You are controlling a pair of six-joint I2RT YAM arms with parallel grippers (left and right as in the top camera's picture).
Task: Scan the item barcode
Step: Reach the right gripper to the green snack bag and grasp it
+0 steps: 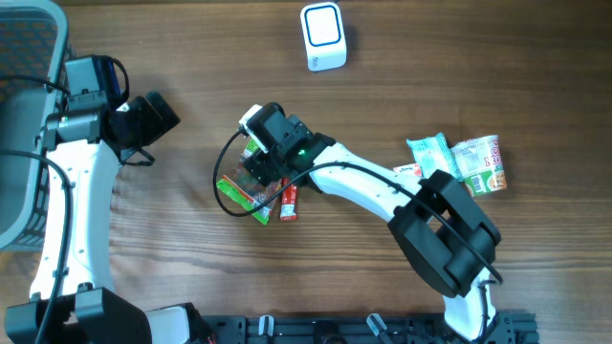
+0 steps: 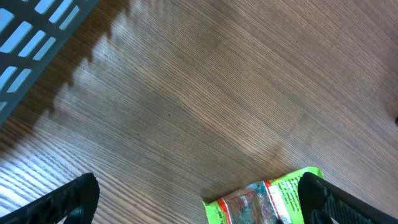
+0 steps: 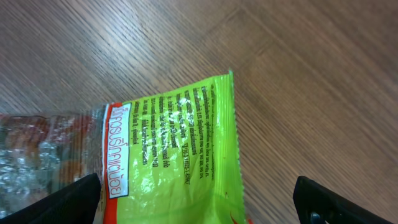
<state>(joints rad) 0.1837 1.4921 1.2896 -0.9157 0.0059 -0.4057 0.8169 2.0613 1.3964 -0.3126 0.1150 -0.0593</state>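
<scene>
There are two robot arms and two claws at the brown wooden table (image 1: 191, 57). The right claw (image 3: 196, 186) is wide open and holds nothing. It hangs right over the bright green shiny plastic snack packet (image 3: 180, 149), which lies flat on the wood near the middle of the table, with a black finger (image 3: 62, 202) out at each side. The left claw (image 2: 199, 185) is wide open too, with nothing in it, and a corner of the green packet shows near its right finger. I count at least five packets: the green packet, one thin red stick packet (image 1: 289, 204) just beside its end, and, well apart at the right, one pale green packet (image 1: 428, 153) next to one white and green packet (image 1: 481, 164), and one red and white packet partly hidden under the right arm. One small white scanner (image 1: 323, 36) with a blue ring sits at the far edge, well apart from the green packet. One grey plastic basket (image 1: 24, 57) stands at the left edge; only part of it shows, and I cannot tell what is in it. The green packet has rows of tiny black print and red letters on a white band, but I cannot read them.
</scene>
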